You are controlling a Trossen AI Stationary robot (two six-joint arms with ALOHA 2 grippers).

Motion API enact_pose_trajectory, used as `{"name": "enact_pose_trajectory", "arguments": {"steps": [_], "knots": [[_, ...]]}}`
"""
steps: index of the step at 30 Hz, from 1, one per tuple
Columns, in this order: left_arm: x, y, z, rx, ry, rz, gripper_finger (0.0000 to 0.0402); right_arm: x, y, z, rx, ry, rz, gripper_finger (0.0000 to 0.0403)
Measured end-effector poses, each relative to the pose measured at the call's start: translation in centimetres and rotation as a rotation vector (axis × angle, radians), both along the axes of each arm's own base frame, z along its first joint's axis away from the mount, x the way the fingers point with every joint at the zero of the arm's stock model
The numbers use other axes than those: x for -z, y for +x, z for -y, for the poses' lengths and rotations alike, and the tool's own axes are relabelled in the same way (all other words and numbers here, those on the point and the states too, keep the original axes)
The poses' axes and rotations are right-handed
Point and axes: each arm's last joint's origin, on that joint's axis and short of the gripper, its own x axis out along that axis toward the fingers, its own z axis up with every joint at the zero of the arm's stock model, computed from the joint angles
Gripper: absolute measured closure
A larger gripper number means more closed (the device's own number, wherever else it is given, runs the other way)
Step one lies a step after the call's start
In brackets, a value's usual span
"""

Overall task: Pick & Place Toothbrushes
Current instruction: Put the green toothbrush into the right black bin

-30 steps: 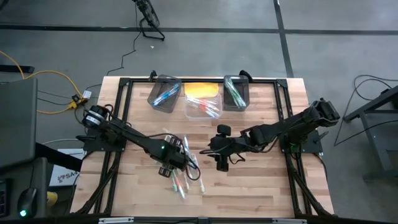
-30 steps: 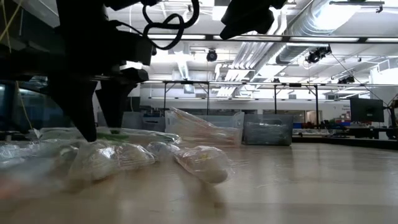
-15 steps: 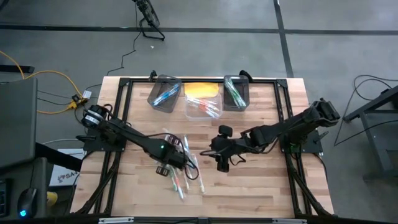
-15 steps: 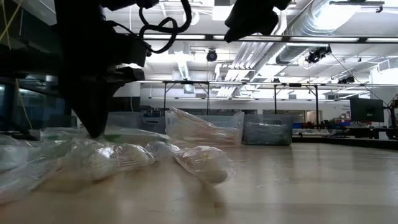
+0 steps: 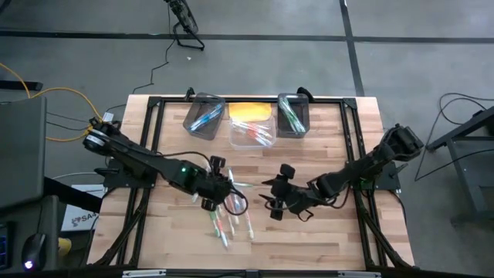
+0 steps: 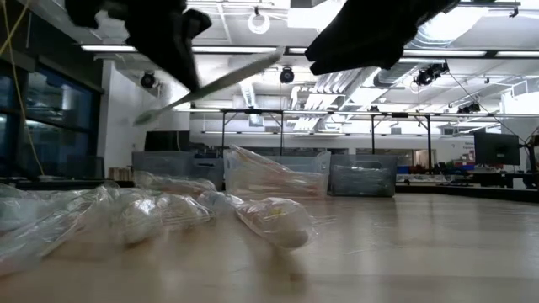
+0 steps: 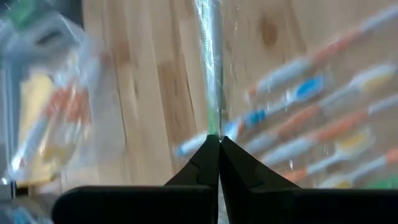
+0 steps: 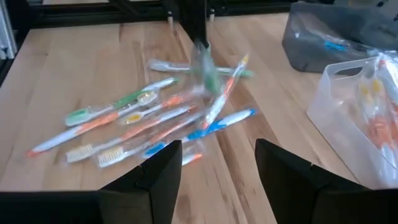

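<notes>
Overhead, the left gripper (image 5: 218, 179) sits over the middle of the wooden counter (image 5: 324, 239), fingers (image 7: 202, 163) pinched fully together on one wrapped toothbrush (image 7: 212, 68) with a green handle. From table height that toothbrush hangs slantwise in the air, clear of the counter, clamped near its middle.

The loose toothbrushes (image 5: 230, 222) lie in a scatter just nearer the front edge than the left gripper: orange, blue, green and white handles, each in clear wrap, some overlapping.

Right gripper (image 5: 278, 202) hovers right of the scatter, apart from it. Its fingers (image 8: 155, 175) stand partly apart, nothing between them.

Along the far edge of the counter, three bins side by side: a dark bin (image 5: 194, 116) with blue brushes on the left, a clear bin (image 5: 241, 139) with orange ones in the middle, another dark bin (image 5: 302, 117) with green ones on the right.
</notes>
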Motion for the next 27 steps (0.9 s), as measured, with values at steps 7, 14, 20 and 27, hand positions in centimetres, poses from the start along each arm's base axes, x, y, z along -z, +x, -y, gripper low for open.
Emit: {"name": "enact_pose_trajectory", "arguments": {"steps": [7, 14, 20, 27], "knots": [[-0.4, 0.1, 0.0, 0.012, 0.028, 0.030, 0.0401, -0.5, 0.1, -0.2, -0.021, -0.045, 0.045, 0.0206], [-0.7, 0.6, 0.2, 0.025, 0.017, 0.093, 0.0401, -0.8, 1.0, 0.8, -0.030, -0.014, 0.081, 0.0206], [-1.1, 1.1, 0.4, 0.063, 0.017, 0.153, 0.0401, -1.9, 1.7, 0.9, -0.114, -0.036, 0.171, 0.0206], [-1.1, 1.2, 0.4, 0.075, 0.015, 0.151, 0.0401, -1.9, 1.8, 1.0, -0.134, -0.045, 0.173, 0.0232]]}}
